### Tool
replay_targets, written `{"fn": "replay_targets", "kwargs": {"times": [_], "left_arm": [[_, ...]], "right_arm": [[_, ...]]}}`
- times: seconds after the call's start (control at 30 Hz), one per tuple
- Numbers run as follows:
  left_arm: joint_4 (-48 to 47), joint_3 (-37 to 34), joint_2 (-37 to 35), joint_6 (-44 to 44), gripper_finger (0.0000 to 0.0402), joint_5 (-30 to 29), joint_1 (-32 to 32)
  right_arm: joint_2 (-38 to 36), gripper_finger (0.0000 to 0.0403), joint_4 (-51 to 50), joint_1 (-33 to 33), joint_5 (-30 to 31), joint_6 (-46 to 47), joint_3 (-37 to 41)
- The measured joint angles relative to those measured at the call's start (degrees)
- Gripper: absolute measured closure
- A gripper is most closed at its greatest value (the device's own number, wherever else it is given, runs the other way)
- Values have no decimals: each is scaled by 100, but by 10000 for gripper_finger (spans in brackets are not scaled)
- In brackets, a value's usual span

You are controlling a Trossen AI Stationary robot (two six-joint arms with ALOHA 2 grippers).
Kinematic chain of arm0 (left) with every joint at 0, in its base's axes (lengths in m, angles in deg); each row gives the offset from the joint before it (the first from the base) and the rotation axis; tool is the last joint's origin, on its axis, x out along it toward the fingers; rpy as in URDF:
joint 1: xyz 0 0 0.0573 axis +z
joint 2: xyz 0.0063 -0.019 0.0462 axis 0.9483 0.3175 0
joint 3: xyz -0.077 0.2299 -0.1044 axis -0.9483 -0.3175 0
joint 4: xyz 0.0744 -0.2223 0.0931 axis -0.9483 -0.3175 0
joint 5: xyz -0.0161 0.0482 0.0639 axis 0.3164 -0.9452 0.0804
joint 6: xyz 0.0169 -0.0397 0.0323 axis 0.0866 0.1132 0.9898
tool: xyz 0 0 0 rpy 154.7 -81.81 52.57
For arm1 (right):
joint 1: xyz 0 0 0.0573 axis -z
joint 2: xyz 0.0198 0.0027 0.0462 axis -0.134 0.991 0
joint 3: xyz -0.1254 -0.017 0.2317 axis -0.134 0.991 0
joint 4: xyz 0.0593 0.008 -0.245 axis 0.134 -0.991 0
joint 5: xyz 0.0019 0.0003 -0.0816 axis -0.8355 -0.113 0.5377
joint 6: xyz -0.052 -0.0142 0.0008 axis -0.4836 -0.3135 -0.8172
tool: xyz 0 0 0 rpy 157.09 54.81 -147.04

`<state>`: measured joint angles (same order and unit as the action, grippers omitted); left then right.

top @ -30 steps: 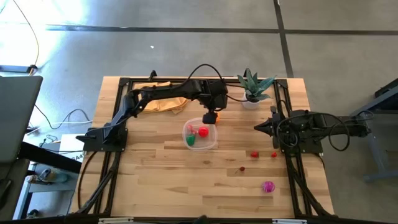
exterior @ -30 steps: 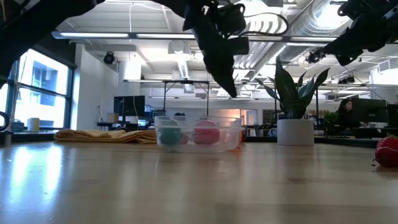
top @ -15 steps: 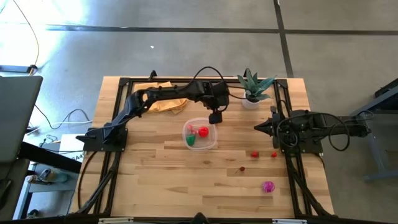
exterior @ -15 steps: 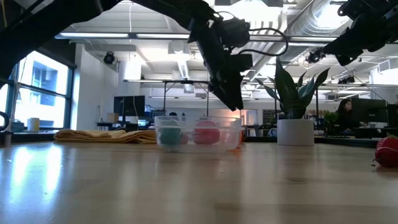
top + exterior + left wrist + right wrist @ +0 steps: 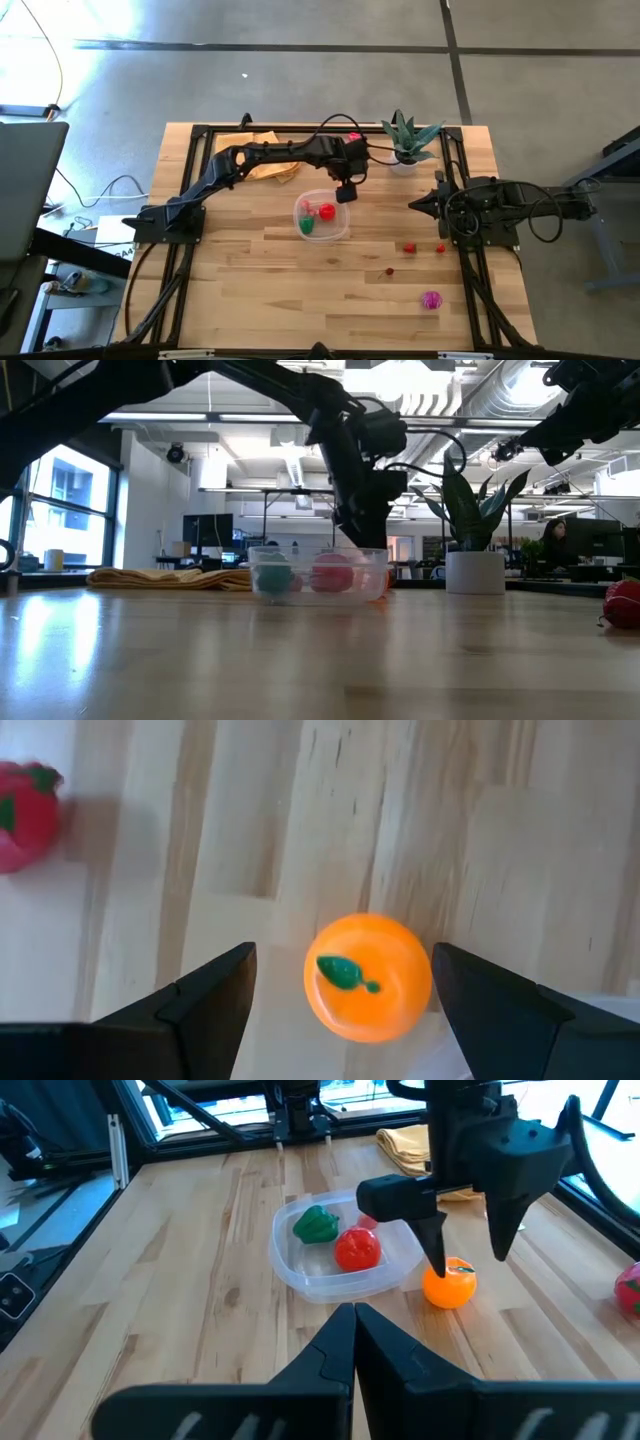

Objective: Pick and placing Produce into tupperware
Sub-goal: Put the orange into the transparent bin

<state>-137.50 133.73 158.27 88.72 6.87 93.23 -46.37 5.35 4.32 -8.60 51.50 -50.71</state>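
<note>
Hanging point-down over the wooden counter (image 5: 250, 280), the left gripper (image 5: 466, 1250) had its jaws spread, one finger (image 5: 205, 995) on each side of the orange toy fruit (image 5: 368, 977). The fruit sat on the counter between the fingertips, nearer one of them, with a gap visible on both sides in the left wrist view, so nothing was pinched. In the right wrist view the two dark fingers straddled the same orange (image 5: 449, 1284), their tips about level with its top.

The orange lay just outside the tupperware (image 5: 322, 215), beside its far right corner in the high view. Inside the clear container were a green piece (image 5: 317, 1224) and a red piece (image 5: 357, 1249), side by side; a third reddish piece seemed to lie behind the red one, but it was too hidden to be sure. A folded tan cloth (image 5: 262, 165) lay at the far left of the counter, behind the left arm.

Further right, a spiky green potted plant (image 5: 407, 140) stood at the far edge. Two small red pieces (image 5: 409, 247) (image 5: 440, 248) lay near the right arm's base, a smaller dark red one (image 5: 390, 270) closer to the front, and a magenta piece (image 5: 431, 299) nearest the front edge. The right gripper (image 5: 352, 1316) waited at the right side, jaws pressed together and empty.
</note>
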Motion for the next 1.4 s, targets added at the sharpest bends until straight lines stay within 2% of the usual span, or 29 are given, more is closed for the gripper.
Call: {"fn": "replay_targets", "kwargs": {"times": [0.8,1.0,1.27,1.4], "left_arm": [[-64,-11,105,408,108,-63,-129],[20,-4,160,536,76,-296,-190],[-128,0,156,481,19,-221,-190],[-312,0,156,341,3,-207,-188]], "right_arm": [[0,402,0,0,1,0,0],[0,402,0,0,1,0,0],[0,402,0,0,1,0,0],[0,402,0,0,1,0,0]]}}
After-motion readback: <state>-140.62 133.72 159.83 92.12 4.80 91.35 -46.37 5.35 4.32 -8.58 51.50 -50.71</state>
